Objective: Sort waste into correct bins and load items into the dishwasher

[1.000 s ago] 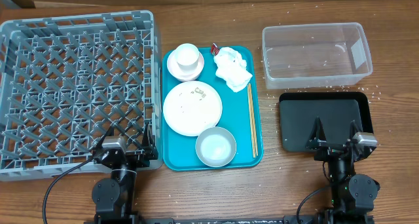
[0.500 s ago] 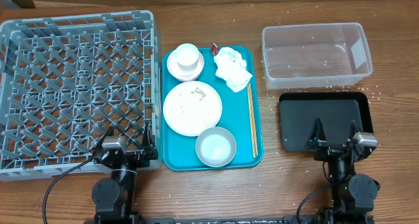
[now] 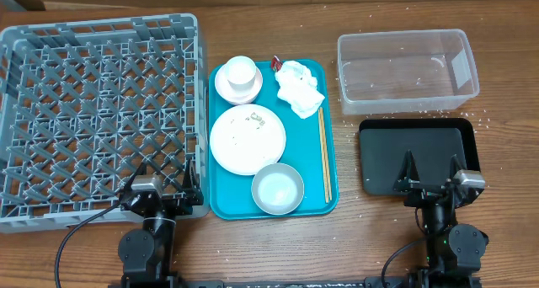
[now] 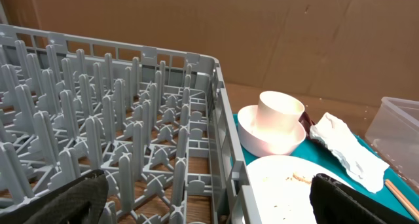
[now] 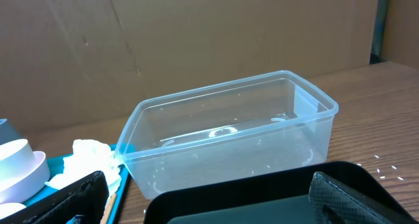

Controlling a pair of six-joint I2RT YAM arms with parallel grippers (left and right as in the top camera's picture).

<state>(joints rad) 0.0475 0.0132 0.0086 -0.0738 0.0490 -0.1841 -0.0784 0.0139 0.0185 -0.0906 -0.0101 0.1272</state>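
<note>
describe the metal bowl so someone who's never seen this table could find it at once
Find the teal tray in the middle of the table, between the grey dish rack and the clear tub. The bowl sits at the tray's end nearest the robot, right beside the big white plate. It is the only steel-grey dish; the rest are white.

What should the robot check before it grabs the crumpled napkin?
1. The left jaws are open and empty: ok.
2. The right jaws are open and empty: ok.
3. The napkin lies uncovered on the teal tray: ok.
4. The clear tub has room: ok.
5. The black tray has room: ok.
6. The red wrapper is easy to reach: cannot tell, since only a bit of it peeks out beside the napkin.
</note>
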